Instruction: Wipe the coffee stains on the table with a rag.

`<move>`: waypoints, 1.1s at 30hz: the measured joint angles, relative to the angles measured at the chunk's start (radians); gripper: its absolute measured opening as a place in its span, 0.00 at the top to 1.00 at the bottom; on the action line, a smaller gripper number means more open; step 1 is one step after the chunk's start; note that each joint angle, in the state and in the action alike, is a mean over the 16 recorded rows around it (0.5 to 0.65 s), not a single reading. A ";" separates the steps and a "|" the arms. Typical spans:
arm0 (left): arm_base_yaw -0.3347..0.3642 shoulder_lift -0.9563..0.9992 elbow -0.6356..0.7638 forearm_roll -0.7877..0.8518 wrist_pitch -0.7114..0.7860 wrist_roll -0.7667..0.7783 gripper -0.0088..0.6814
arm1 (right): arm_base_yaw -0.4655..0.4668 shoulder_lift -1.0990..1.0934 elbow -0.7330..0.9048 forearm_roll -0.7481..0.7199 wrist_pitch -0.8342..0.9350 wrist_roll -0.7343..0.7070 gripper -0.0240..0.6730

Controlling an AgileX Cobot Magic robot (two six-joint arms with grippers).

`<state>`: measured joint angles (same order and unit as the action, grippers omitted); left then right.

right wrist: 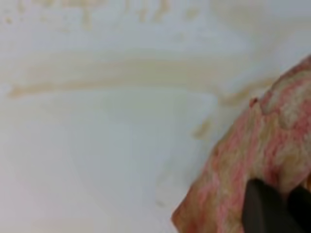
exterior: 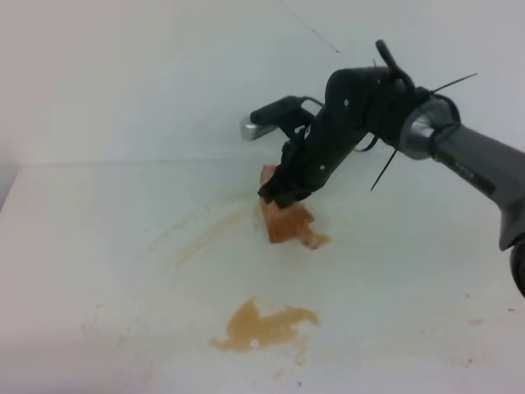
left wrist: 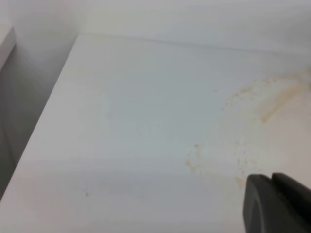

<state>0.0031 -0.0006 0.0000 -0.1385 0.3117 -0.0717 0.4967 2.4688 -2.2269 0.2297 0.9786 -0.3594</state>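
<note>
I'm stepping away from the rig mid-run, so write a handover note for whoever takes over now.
Right gripper: shut on the rag, pressing it to the table at mid-back.
Left gripper: only a dark part shows in its wrist view; open or shut cannot be told, nothing seen held.
Done: faint tan smears left of the rag suggest that patch has been wiped.
Left: the amber coffee puddle nearer the front looks untouched, plus the smears.
</note>
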 joint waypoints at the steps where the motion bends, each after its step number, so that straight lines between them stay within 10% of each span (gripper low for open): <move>1: 0.000 0.000 0.000 0.000 0.000 0.000 0.99 | -0.003 -0.011 0.001 -0.008 0.007 -0.002 0.92; 19: 0.000 0.000 0.000 0.000 0.000 0.000 0.99 | -0.085 -0.044 0.148 -0.039 0.015 -0.092 0.92; 33: 0.000 0.000 0.000 0.000 0.000 0.000 0.99 | 0.038 -0.031 0.237 0.073 0.095 -0.221 0.92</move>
<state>0.0031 -0.0007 0.0000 -0.1385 0.3117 -0.0717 0.5344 2.4380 -1.9895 0.3027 1.0734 -0.5801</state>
